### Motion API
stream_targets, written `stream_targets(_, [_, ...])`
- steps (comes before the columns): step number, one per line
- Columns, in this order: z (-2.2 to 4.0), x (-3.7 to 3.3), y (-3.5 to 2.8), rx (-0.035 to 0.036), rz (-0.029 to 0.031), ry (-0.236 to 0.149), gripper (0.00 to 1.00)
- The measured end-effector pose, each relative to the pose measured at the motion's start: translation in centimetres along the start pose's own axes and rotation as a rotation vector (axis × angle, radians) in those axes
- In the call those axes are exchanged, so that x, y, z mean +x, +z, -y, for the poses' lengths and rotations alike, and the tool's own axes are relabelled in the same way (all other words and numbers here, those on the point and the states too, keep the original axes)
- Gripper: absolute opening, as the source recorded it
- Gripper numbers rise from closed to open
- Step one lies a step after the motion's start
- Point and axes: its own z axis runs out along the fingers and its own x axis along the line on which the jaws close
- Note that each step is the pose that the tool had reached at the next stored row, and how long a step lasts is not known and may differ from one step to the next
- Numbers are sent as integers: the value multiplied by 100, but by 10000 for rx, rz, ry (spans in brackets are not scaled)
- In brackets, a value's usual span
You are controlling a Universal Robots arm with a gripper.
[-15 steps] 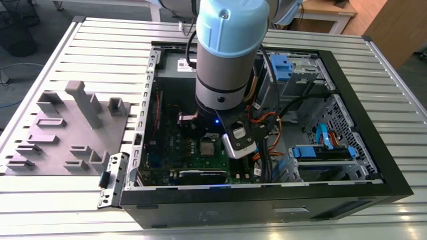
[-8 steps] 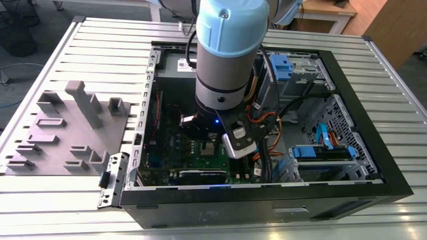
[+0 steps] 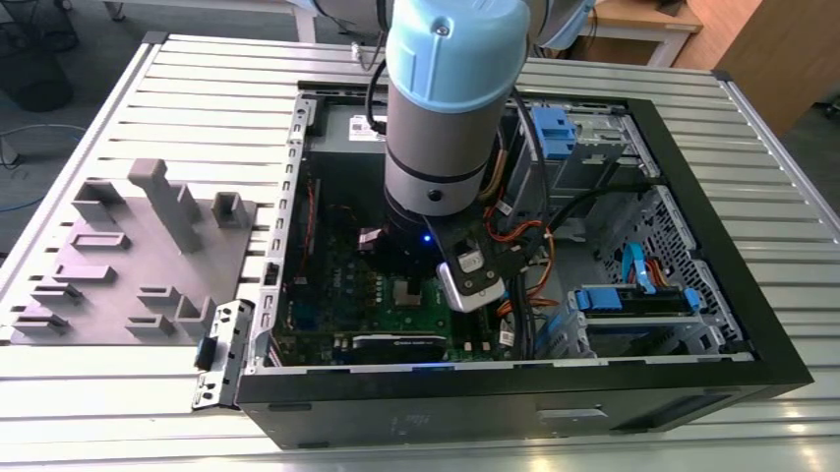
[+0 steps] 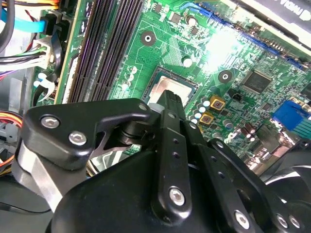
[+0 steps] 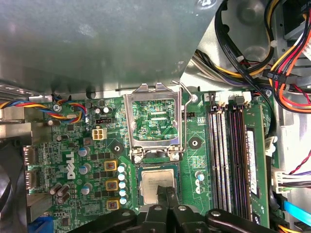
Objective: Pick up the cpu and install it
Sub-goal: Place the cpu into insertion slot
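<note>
Hand [image 5: 166, 194] down inside the computer case [image 3: 735, 324], fingers pressed together at their tips right over the cpu [image 5: 156, 186], cpu seated flat in its motherboard socket, silver socket frame [image 5: 154, 121] flipped up just beyond — memory slots [image 5: 229, 155] alongside.

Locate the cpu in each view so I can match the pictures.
Exterior view: cpu is the small pale square on the green motherboard, just below the gripper.
First wrist view: cpu in the socket, below the open frame.
Second wrist view: cpu just beyond the fingers.
Shared landmark: memory slots.
</note>
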Motion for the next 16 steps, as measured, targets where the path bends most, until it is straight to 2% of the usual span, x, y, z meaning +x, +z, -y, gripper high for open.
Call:
stream_targets(6, [-6, 14, 7, 1, 7, -1, 11])
stream_targets(13, [-7, 57, 122, -2, 23, -2, 11])
stream_targets(16, [-7, 61, 133, 3, 22, -1, 11])
